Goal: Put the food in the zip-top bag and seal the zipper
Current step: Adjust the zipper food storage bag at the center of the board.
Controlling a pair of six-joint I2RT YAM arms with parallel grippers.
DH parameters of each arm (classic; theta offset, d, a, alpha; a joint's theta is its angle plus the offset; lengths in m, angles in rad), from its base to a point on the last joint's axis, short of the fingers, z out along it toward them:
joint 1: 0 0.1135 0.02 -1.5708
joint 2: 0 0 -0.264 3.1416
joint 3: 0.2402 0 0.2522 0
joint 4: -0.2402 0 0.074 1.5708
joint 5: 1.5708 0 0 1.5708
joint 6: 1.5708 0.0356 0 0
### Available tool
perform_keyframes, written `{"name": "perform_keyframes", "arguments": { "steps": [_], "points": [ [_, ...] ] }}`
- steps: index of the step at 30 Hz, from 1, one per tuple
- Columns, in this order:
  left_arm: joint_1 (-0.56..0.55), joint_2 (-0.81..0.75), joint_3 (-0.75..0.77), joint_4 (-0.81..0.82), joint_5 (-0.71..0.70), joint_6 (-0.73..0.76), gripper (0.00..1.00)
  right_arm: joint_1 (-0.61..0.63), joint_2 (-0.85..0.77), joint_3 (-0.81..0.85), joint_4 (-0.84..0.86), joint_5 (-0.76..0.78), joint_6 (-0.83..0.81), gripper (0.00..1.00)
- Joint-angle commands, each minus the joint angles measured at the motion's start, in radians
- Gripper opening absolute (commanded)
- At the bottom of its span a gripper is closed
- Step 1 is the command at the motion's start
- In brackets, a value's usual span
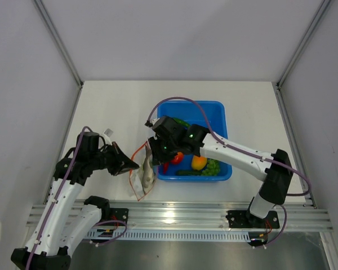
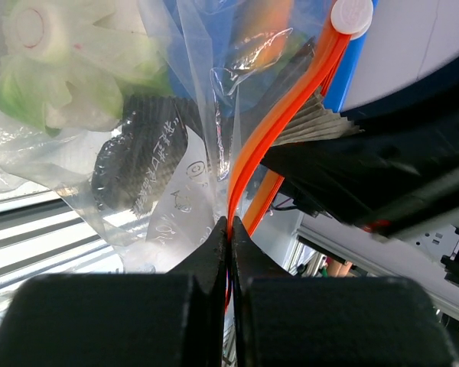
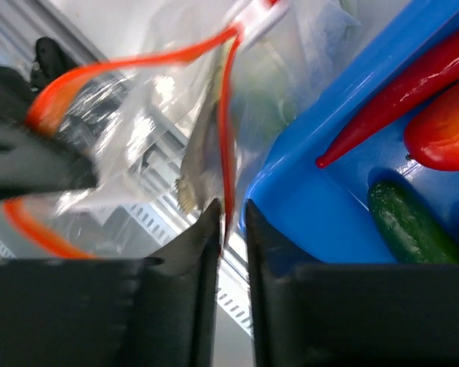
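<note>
The clear zip-top bag (image 1: 142, 179) lies just left of the blue tub (image 1: 222, 112), with the grey fish (image 2: 134, 164) and the bok choy (image 2: 61, 69) inside. My left gripper (image 1: 129, 165) is shut on the red-orange zipper (image 2: 249, 153) at the bag's left mouth edge. My right gripper (image 1: 155, 149) pinches the zipper (image 3: 226, 130) at the tub side, its jaws nearly together around the strip. The red chili (image 3: 413, 84), an orange fruit (image 1: 199, 162), the green grapes (image 1: 213, 167) and the long green vegetable (image 3: 409, 225) lie in the tub.
The zipper's white slider (image 2: 352, 15) sits at the far end of the strip. The tub's near left wall (image 3: 329, 206) is right beside my right fingers. An aluminium rail (image 1: 186, 214) runs along the table's near edge.
</note>
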Motion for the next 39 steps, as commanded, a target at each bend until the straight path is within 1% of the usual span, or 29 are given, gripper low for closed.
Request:
{"name": "perform_keyframes", "arguments": {
  "steps": [1, 2, 3, 6, 7, 9, 10, 12, 13, 14, 15, 16, 17, 18, 19, 21, 23, 25, 26, 27, 29, 31, 33, 34, 36, 37, 39],
  "points": [
    [0.005, 0.001, 0.028, 0.033, 0.021, 0.019, 0.01, -0.013, 0.064, 0.052, 0.03, 0.014, -0.036, 0.17],
    [0.006, 0.005, 0.028, 0.033, 0.019, 0.022, 0.01, -0.015, 0.084, 0.062, 0.033, 0.02, -0.052, 0.05],
    [0.005, 0.007, 0.033, 0.034, 0.018, 0.029, 0.01, -0.015, 0.093, 0.077, 0.031, 0.026, -0.066, 0.0],
    [0.006, 0.028, 0.068, 0.054, 0.001, 0.052, 0.01, -0.021, 0.148, 0.202, -0.008, 0.06, -0.12, 0.0],
    [0.006, 0.038, 0.077, 0.059, -0.002, 0.062, 0.01, -0.027, 0.168, 0.311, -0.025, 0.06, -0.131, 0.0],
    [0.006, 0.073, 0.135, 0.05, -0.025, 0.097, 0.01, -0.032, 0.228, 0.435, -0.083, 0.067, -0.163, 0.0],
    [0.006, 0.084, 0.181, 0.01, -0.063, 0.111, 0.01, -0.032, 0.248, 0.574, -0.126, 0.063, -0.172, 0.0],
    [0.006, 0.09, 0.249, -0.048, -0.111, 0.155, 0.0, -0.032, 0.317, 0.74, -0.183, 0.046, -0.181, 0.0],
    [0.006, 0.082, 0.267, -0.112, -0.133, 0.167, 0.01, -0.032, 0.342, 0.905, -0.241, 0.019, -0.177, 0.0],
    [0.006, 0.05, 0.312, -0.143, -0.174, 0.183, 0.01, -0.032, 0.374, 0.966, -0.264, 0.006, -0.157, 0.0],
    [0.006, 0.029, 0.314, -0.163, -0.196, 0.186, 0.0, -0.035, 0.376, 0.994, -0.274, -0.011, -0.137, 0.0],
    [0.006, 0.007, 0.315, -0.19, -0.228, 0.177, 0.01, -0.039, 0.368, 0.947, -0.256, -0.056, -0.117, 0.0],
    [0.006, -0.026, 0.285, -0.185, -0.236, 0.172, 0.01, -0.053, 0.328, 0.88, -0.225, -0.083, -0.084, 0.0],
    [0.006, -0.034, 0.263, -0.172, -0.24, 0.166, 0.01, -0.056, 0.304, 0.796, -0.146, -0.098, -0.074, 0.0],
    [0.006, -0.034, 0.219, -0.127, -0.233, 0.155, 0.01, -0.061, 0.284, 0.649, -0.115, -0.104, -0.066, 0.0],
    [0.006, 0.013, 0.116, -0.061, -0.208, 0.158, 0.01, -0.079, 0.264, 0.553, -0.05, -0.115, -0.071, 0.0],
    [0.011, 0.076, 0.093, -0.029, -0.184, 0.167, 0.01, -0.09, 0.279, 0.504, -0.041, -0.109, -0.085, 0.0],
    [0.013, 0.146, 0.125, -0.038, -0.18, 0.192, 0.01, -0.107, 0.331, 0.526, -0.068, -0.107, -0.108, 0.0],
    [0.013, 0.147, 0.151, -0.068, -0.206, 0.192, 0.01, -0.11, 0.348, 0.583, -0.09, -0.095, -0.111, 0.0],
    [0.014, 0.133, 0.236, -0.075, -0.217, 0.192, 0.01, -0.115, 0.378, 0.623, -0.135, -0.097, -0.112, 0.0],
    [0.013, 0.061, 0.315, -0.072, -0.248, 0.181, 0.01, -0.115, 0.383, 0.677, -0.154, -0.098, -0.118, 0.0],
    [0.014, 0.033, 0.358, -0.078, -0.289, 0.178, 0.0, -0.115, 0.353, 0.668, -0.124, -0.104, -0.114, 0.0],
    [0.016, 0.059, 0.351, -0.089, -0.283, 0.189, 0.0, -0.121, 0.34, 0.62, -0.093, -0.11, -0.105, 0.0],
    [0.019, 0.106, 0.299, -0.084, -0.259, 0.203, 0.0, -0.127, 0.348, 0.611, -0.094, -0.109, -0.105, 0.0],
    [0.032, 0.16, 0.283, -0.107, -0.21, 0.203, 0.01, -0.142, 0.368, 0.622, -0.131, -0.112, -0.089, 0.0],
    [0.032, 0.168, 0.297, -0.121, -0.193, 0.195, 0.01, -0.145, 0.377, 0.652, -0.143, -0.127, -0.088, 0.0],
    [0.031, 0.087, 0.324, -0.084, -0.206, 0.181, 0.01, -0.136, 0.362, 0.674, -0.14, -0.117, -0.097, 0.0]
  ]
}}
